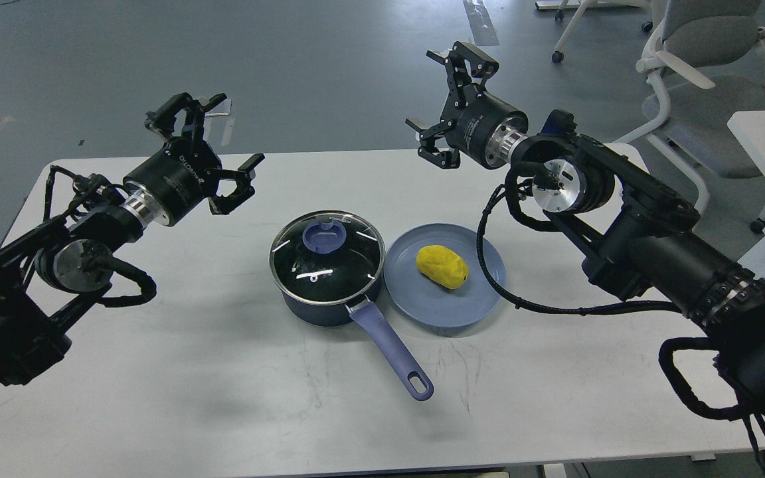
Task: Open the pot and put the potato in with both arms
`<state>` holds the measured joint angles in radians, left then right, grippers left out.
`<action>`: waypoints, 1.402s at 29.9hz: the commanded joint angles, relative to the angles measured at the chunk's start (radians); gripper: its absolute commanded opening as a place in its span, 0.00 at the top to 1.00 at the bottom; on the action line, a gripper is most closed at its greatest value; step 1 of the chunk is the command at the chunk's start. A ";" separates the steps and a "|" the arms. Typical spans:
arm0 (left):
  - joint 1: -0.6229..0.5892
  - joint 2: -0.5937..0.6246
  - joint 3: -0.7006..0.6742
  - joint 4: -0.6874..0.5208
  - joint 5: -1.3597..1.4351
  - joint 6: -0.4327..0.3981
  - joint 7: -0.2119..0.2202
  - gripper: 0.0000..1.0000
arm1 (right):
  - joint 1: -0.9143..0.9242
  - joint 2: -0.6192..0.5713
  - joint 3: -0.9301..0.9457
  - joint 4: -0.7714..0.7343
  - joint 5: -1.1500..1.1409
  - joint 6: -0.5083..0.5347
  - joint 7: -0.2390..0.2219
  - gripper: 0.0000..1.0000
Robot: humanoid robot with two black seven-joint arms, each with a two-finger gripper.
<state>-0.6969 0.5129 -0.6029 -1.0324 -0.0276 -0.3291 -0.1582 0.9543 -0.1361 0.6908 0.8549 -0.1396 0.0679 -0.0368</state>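
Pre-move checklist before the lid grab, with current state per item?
1. Glass lid seated on the pot: ok, it sits level on the steel rim with the knob up.
2. Left claw open and empty: ok, fingers spread, raised above the table left of the pot.
3. Right claw open and empty: ok, raised behind the blue plate.
4. Potato reachable: ok, lying alone on the plate, nothing over it.
5. Pot handle out of the way: ok, it points toward the robot, away from both claws.
6. Right arm's cable clear of the plate: cannot tell, it loops close to the right rim.
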 commanded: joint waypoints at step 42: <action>-0.019 0.015 -0.029 0.005 0.095 -0.008 -0.135 0.02 | -0.080 -0.071 0.015 0.072 -0.009 0.006 0.015 0.00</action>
<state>-0.7074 0.5117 -0.6138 -1.0278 0.0557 -0.3343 -0.2244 0.8882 -0.2009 0.6978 0.9282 -0.1500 0.0738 -0.0214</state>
